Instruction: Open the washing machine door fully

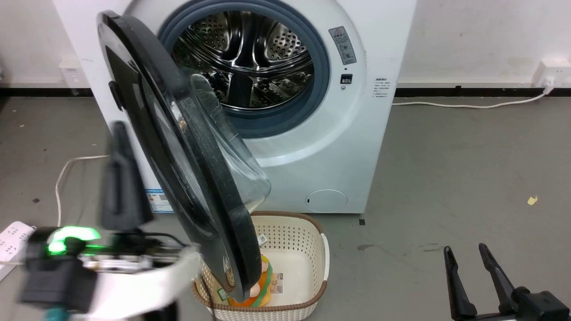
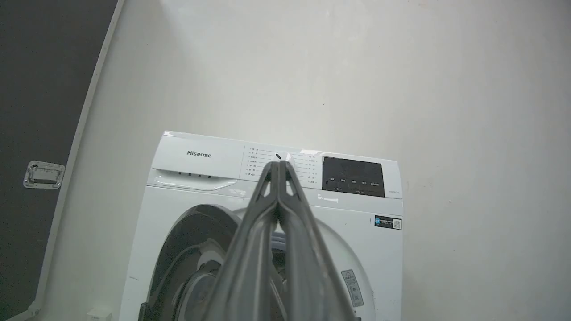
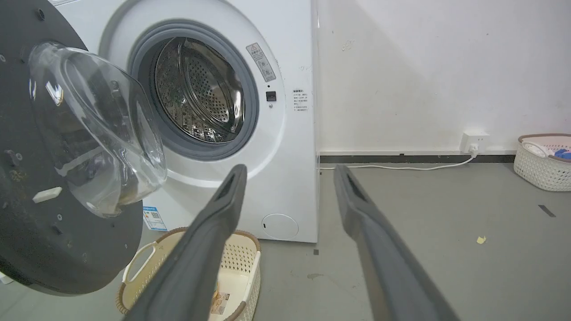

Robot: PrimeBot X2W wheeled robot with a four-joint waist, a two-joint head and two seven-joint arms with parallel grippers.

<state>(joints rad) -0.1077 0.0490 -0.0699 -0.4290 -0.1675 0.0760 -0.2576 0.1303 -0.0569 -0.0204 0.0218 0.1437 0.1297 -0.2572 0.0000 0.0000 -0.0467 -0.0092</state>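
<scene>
The washing machine door (image 1: 156, 133) stood half-open at the left side of the washing machine (image 1: 357, 147). It looked heavy, stiff and glossy; its black rim seemed the safest place to push. The left gripper (image 2: 279, 164) was closed on nothing; the right gripper (image 1: 465, 248) was spread, empty.

Bright even light; left tool (image 1: 120, 133) blurred

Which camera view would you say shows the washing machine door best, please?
The right wrist view: the washing machine door faces that camera, its inner side and clear glass bowl in plain sight. The head view sees it nearly edge-on. The left wrist view shows its upper part, partly behind the left gripper.
</scene>
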